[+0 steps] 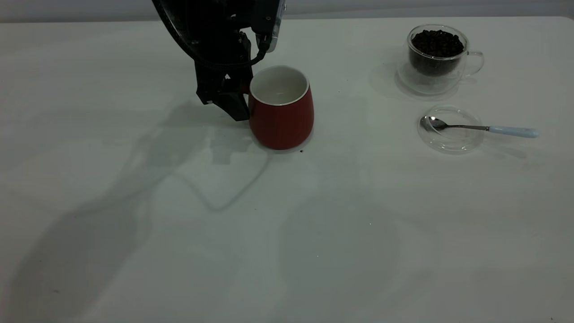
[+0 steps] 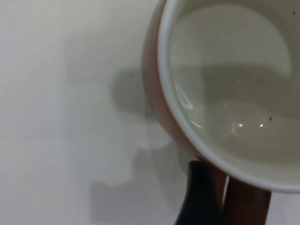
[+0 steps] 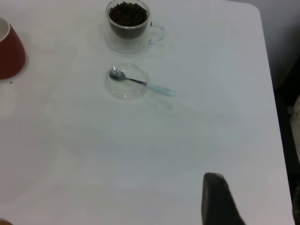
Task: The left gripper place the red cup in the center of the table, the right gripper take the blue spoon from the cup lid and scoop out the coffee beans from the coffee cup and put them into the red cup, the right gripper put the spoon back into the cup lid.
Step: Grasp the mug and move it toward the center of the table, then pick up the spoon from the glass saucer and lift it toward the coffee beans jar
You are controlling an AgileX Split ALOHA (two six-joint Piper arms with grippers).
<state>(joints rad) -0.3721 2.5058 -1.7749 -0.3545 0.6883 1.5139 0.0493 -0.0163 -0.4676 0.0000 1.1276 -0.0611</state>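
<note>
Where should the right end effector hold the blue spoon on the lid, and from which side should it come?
Probably the light blue handle of the blue spoon. It sticks out past the rim of the glass cup lid over bare table, pointing away from the red cup, while the metal bowl lies inside the lid. Coming from above, fingers across the handle, looks safest.

L arm comes in from 12 o'clock edge of the exterior view, wrist pitched down, left gripper [image 1: 233, 92] low near the table surface, at about 11 o'clock from table centre. One dark finger [image 2: 200, 194] visible in L wrist cam, beside a handle; fingers open, not holding it. R arm not in exterior view. R wrist cam is high and looks down on the table; only one dark fingertip [image 3: 216, 199] of right gripper shows, spread unclear.
</note>
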